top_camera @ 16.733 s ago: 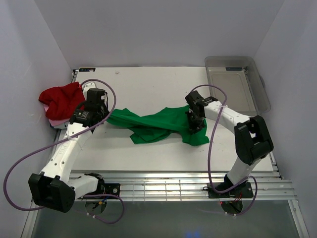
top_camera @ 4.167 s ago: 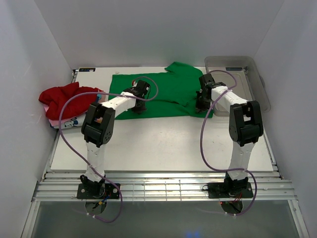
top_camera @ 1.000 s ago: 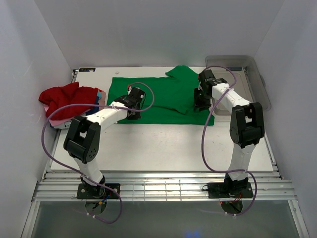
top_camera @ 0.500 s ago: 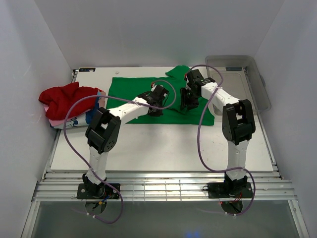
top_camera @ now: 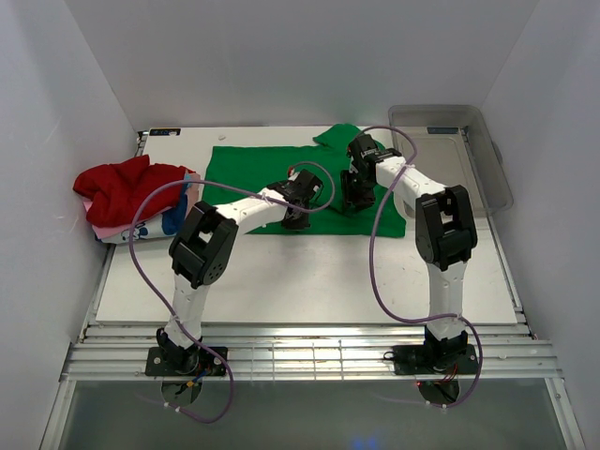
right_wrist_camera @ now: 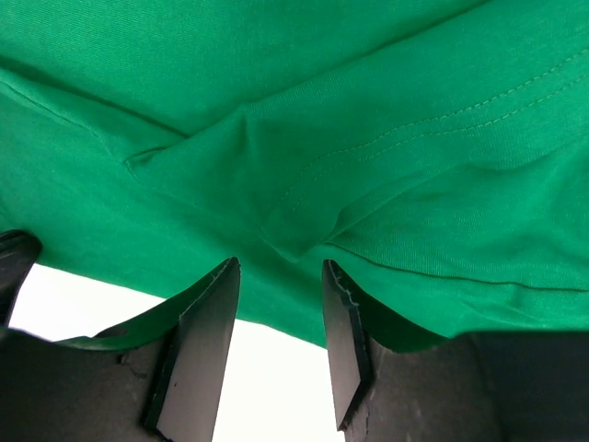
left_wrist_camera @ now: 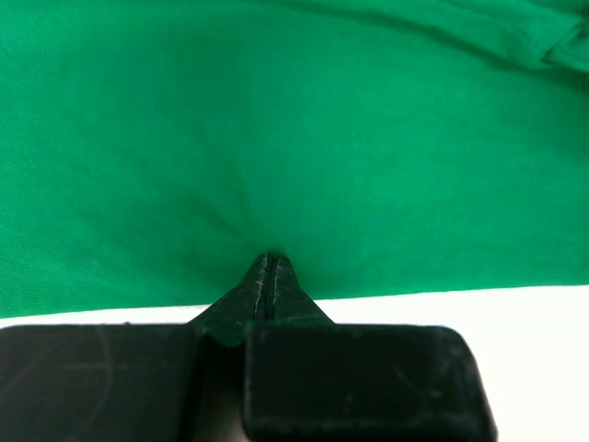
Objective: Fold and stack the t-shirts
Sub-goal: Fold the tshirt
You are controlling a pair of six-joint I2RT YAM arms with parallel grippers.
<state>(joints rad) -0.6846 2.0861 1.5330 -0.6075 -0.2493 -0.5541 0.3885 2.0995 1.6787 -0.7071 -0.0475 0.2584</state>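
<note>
Across the far middle of the white table the plain bright green cloth t-shirt lies spread, its near hem just under the shut left gripper, the right gripper spread over a seam, holding nothing. A one-sided pull could, I judge, bunch it. One clear plastic bin sits at the far right corner; three shirts: green, one crumpled red t-shirt, one pink-white printed t-shirt at the left edge.

Robot lab cell: plain white walls, white tabletop, two cabled arms on an aluminium rail.
</note>
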